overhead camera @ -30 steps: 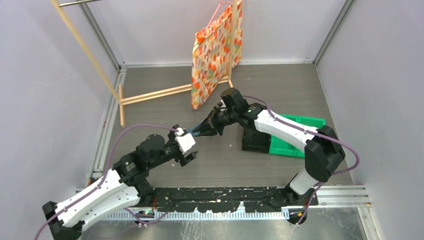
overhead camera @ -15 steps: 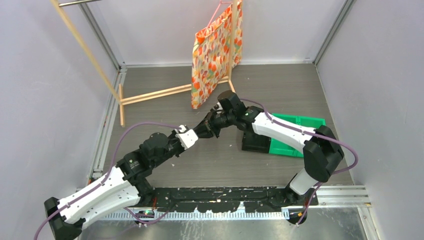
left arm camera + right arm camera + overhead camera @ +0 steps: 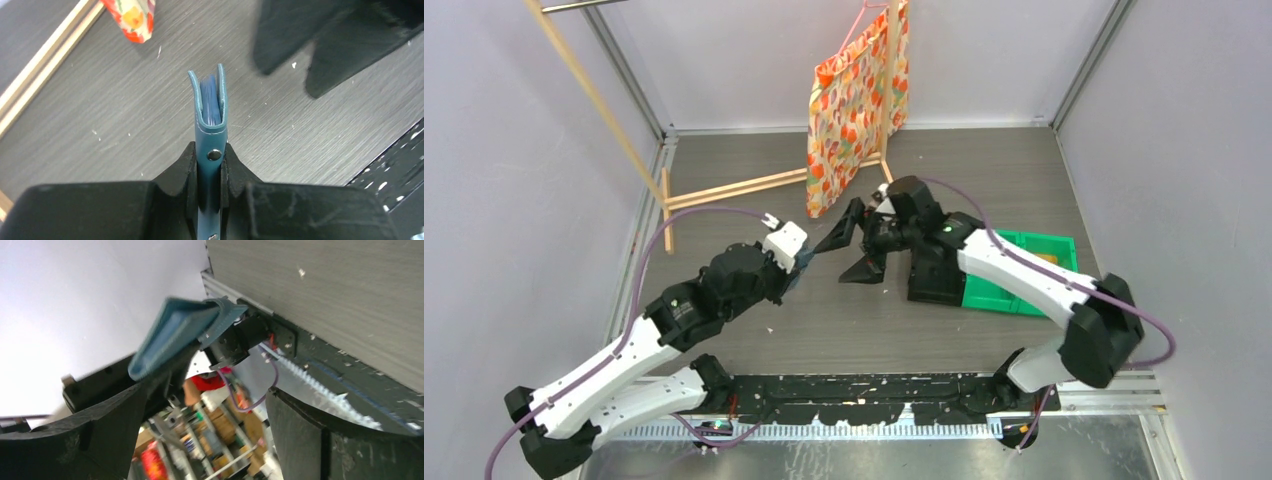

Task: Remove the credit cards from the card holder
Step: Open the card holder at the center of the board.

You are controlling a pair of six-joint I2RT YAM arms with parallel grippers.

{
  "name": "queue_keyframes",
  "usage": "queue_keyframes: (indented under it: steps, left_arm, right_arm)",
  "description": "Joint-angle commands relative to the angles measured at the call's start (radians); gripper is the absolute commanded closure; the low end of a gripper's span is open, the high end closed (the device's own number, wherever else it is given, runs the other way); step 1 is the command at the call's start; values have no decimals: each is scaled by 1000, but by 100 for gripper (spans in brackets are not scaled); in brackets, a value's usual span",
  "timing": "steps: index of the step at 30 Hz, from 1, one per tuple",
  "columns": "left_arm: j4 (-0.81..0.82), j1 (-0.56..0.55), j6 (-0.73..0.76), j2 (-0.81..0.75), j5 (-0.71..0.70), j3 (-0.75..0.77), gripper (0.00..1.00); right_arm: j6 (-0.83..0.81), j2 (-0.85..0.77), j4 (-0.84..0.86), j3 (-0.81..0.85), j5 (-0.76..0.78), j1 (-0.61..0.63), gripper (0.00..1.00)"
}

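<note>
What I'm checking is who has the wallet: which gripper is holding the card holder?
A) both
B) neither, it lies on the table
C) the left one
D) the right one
C: in the left wrist view the left gripper is clamped on the teal card holder, held above the table, while the right gripper stands wide open and apart from it.

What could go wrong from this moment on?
The left end effector pinches the card holder only at one end; a pull could twist it loose and drop it on the table. The right end effector stands open and apart from it; closing now might miss its narrow open edge.
</note>
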Motion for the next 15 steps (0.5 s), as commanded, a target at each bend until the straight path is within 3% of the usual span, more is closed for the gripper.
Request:
queue_keyframes:
  steps: [1, 4, 5, 7, 12, 15]
  left_arm:
    - [-191, 21, -309, 71, -85, 155, 99]
    - [-234, 42, -500, 104, -51, 205, 100]
    - [-225, 48, -553, 104, -35, 210, 100]
    - [-202, 66, -668, 101, -11, 208, 100]
    - [-36, 87, -973, 54, 52, 75, 100]
    - [-7, 87, -1026, 49, 49, 32, 99]
  right_arm:
    - [-302, -181, -208, 21, 260, 9, 7]
    - [-382, -311, -160, -89, 569, 52, 14]
    - [-406, -349, -91, -142, 600, 62, 20]
    - [-457, -388, 0, -198, 617, 73, 28]
    - [-637, -397, -7, -195, 682, 160, 31]
    - [-689, -397, 34, -214, 693, 176, 31]
